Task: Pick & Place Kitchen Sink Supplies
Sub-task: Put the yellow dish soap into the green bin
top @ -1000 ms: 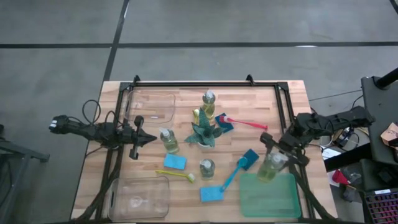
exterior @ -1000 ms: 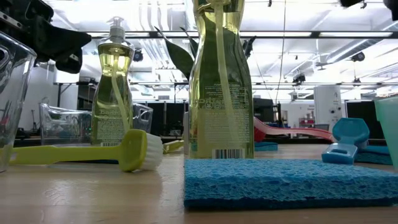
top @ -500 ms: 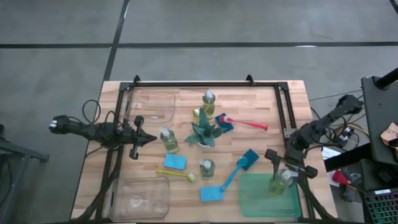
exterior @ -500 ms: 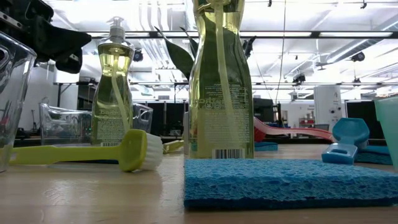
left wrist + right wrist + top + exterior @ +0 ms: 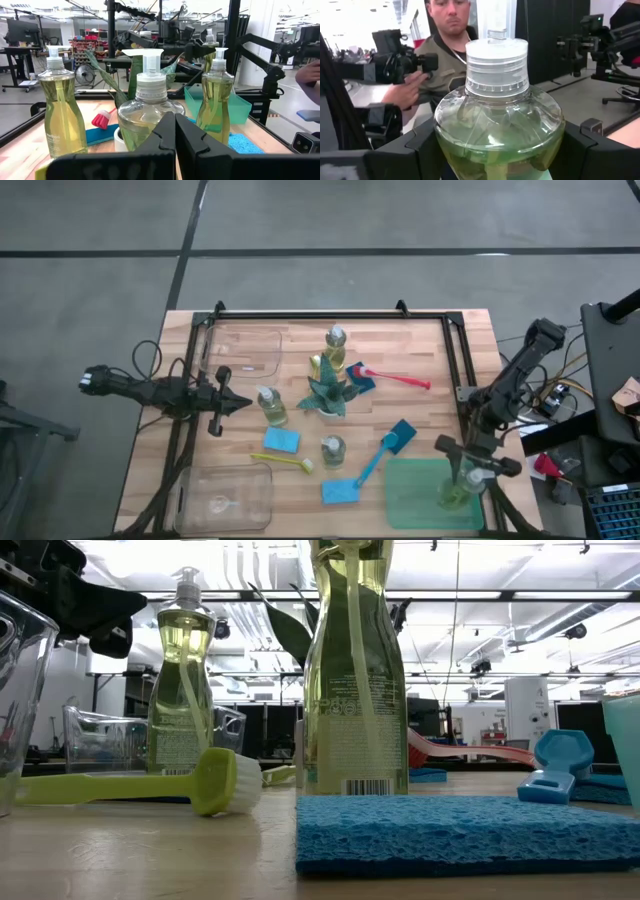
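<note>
Wooden table [image 5: 470, 340], busy workshop beyond.

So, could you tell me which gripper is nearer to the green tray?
The right. The right gripper is above the green tray, shut on a pump bottle. The left gripper waits at the table's opposite side.

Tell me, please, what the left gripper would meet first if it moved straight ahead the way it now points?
Most likely the pump bottle right ahead of the left gripper, whose fingers are closed; depth is uncertain.

no text on the bottle [image 5: 357, 690] label is legible.
</note>
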